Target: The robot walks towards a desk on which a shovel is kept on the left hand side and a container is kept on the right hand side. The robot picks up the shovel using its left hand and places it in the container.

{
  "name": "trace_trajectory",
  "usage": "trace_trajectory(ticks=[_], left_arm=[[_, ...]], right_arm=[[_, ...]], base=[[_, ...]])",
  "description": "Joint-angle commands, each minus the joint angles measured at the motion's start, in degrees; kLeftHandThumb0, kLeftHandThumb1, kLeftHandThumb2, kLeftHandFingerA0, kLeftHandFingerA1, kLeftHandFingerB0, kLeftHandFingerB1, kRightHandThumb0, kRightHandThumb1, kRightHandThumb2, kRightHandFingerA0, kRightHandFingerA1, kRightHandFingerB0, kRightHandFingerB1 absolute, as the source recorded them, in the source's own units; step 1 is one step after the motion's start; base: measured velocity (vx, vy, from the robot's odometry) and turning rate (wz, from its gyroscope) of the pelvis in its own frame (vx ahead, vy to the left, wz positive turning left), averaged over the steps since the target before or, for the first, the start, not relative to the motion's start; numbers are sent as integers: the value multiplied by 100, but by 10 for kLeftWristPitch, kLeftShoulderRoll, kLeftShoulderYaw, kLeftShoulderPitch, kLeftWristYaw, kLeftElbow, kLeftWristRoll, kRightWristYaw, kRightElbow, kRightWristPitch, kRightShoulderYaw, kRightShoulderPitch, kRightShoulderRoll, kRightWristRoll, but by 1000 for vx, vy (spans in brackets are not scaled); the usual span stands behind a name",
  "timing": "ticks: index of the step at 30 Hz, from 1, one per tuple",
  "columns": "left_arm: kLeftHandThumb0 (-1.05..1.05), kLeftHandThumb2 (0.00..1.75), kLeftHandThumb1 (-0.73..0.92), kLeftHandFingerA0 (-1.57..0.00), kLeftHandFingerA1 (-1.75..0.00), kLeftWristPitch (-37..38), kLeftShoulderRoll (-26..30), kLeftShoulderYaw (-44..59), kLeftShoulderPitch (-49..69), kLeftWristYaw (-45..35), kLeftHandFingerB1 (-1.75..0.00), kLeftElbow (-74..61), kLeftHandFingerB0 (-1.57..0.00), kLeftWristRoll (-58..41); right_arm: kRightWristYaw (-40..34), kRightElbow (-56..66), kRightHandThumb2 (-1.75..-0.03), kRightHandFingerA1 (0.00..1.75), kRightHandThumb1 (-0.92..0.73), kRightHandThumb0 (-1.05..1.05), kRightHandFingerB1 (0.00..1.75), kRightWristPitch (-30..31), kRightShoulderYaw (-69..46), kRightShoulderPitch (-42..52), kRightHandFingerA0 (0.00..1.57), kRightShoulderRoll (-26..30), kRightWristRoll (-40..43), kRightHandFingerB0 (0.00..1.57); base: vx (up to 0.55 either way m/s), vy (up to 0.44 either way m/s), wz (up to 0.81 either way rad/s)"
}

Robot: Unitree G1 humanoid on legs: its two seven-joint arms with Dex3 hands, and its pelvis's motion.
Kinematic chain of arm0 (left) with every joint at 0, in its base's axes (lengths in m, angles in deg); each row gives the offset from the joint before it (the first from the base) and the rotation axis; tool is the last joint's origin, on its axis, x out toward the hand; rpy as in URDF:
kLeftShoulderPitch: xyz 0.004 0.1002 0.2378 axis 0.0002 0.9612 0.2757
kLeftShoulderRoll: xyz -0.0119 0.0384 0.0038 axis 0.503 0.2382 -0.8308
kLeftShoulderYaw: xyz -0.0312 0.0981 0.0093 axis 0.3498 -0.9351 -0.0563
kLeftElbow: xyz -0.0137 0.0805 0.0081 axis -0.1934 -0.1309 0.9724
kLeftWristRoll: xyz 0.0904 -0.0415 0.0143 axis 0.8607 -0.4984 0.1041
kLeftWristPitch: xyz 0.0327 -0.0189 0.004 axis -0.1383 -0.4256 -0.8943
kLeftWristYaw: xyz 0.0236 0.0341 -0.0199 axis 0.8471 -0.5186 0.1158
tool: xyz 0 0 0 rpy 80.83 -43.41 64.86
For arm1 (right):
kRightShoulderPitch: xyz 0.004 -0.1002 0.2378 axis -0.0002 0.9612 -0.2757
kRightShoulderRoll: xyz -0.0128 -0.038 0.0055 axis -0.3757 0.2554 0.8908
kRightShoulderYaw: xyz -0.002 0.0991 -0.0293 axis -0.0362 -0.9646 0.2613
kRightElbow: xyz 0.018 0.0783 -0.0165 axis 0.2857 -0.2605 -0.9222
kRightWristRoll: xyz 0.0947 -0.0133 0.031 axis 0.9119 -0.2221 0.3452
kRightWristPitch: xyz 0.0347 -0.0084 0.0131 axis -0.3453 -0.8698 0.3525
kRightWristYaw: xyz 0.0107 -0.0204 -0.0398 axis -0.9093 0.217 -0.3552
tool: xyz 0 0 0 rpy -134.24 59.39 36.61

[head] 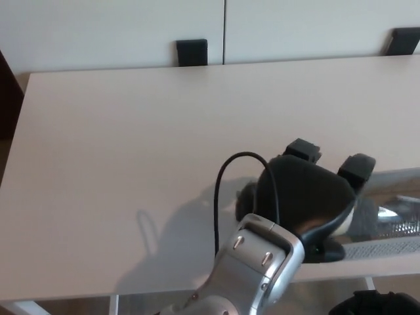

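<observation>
My left hand (305,197) hangs over the left end of the grey mesh container (387,248) at the desk's right front. It is opening off the shovel, whose handle is almost wholly hidden under the palm. Past the hand, only the shovel's grey collar (365,220) and a bit of its shiny metal blade (396,213) show, low inside the container. Two fingertips (357,167) stick up above the palm and the thumb curls below it. My right hand shows in part at the bottom right.
The pale desk (131,144) spreads out to the left and back. Two black brackets (191,51) sit at its far edge against the white wall. A black cable (220,197) loops off my left wrist. My dark right hand lies below the desk's front edge.
</observation>
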Motion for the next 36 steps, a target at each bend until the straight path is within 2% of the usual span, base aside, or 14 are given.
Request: trace_trajectory(ticks=[1, 6, 9, 13, 14, 19, 25, 27, 29, 30, 32, 33, 34, 36], left_arm=[[-104, 111, 74, 0, -3, -32, -7, 7, -1, -151, 0, 1, 0, 54], [-105, 112, 73, 0, -4, -17, -3, 23, 4, -149, 0, -22, 0, 45], [-101, 109, 73, 0, 0, 9, 17, 44, -9, -174, 0, -87, 0, 57], [-105, 118, 79, 0, -1, 47, 37, 83, -21, -148, -1, -164, 0, 40], [-101, 112, 76, 0, 0, 60, 47, 98, -37, -155, -1, -188, 0, 34], [-101, 120, 81, 0, -3, 198, 164, 134, -105, -106, -3, -275, 0, 12], [-100, 117, 78, 0, -3, 226, 233, 183, -110, -138, -4, -353, 0, -25], [-96, 106, 74, 0, 0, 224, 260, 214, -101, -161, -1, -394, 0, -47], [-94, 98, 70, 0, 0, 219, 275, 247, -69, -152, -4, -438, 0, -85], [-92, 111, 71, 0, -8, 204, 274, 273, -41, -154, -12, -475, 0, -130], [-86, 110, 67, 0, -14, 209, 254, 319, -6, -157, -18, -496, 0, -198], [-91, 65, 85, 0, -14, 231, 210, 385, 26, -173, -25, -497, -3, -291], [-86, 105, 63, 0, -14, 252, 175, 451, 58, -183, -27, -497, -15, -393], [-85, 106, 62, 0, -13, 249, 181, 541, 71, -229, -21, -497, -1, -512]], right_arm=[[18, 2, -79, 67, -42, -44, 56, 5, -1, -8, 74, 18, -4, 54], [20, 6, -80, 67, -42, -44, 56, 11, 4, -10, 74, 19, -10, 52], [23, 10, -79, 66, -41, -42, 56, 10, 3, -8, 70, 20, -7, 52], [24, 5, -79, 66, -41, -43, 56, 6, 1, -17, 72, 21, -7, 52], [23, 3, -79, 66, -41, -43, 56, 11, 0, -23, 73, 20, -7, 52], [17, -4, -80, 66, -43, -46, 56, -5, -13, -21, 75, 28, -5, 54], [17, -4, -80, 67, -43, -46, 56, 8, -14, -19, 75, 25, -7, 52], [18, -9, -80, 66, -42, -45, 56, 2, -11, -20, 73, 25, -9, 51], [22, -14, -81, 66, -43, -46, 55, -2, -6, -18, 73, 27, -11, 51], [20, -14, -80, 67, -42, -46, 56, -2, -3, -15, 74, 25, -13, 53], [20, -15, -81, 67, -44, -48, 57, -1, 1, -10, 74, 26, -16, 55], [12, -31, -79, 67, -42, -48, 56, -16, -2, -7, 76, 21, -10, 54], [14, -38, -80, 67, -42, -45, 56, -22, -1, -8, 75, 21, -9, 52], [15, -35, -79, 67, -41, -44, 56, -19, 0, -4, 73, 20, -9, 52]], base=[[0, 0, 0], [0, 0, 0], [0, 0, 0], [0, 0, 0], [0, 0, 0], [0, 0, 0], [0, 0, 0], [0, 0, 0], [0, 0, 0], [0, 0, 0], [0, 0, 0], [0, 0, 0], [0, 0, 0], [0, 0, 0]])
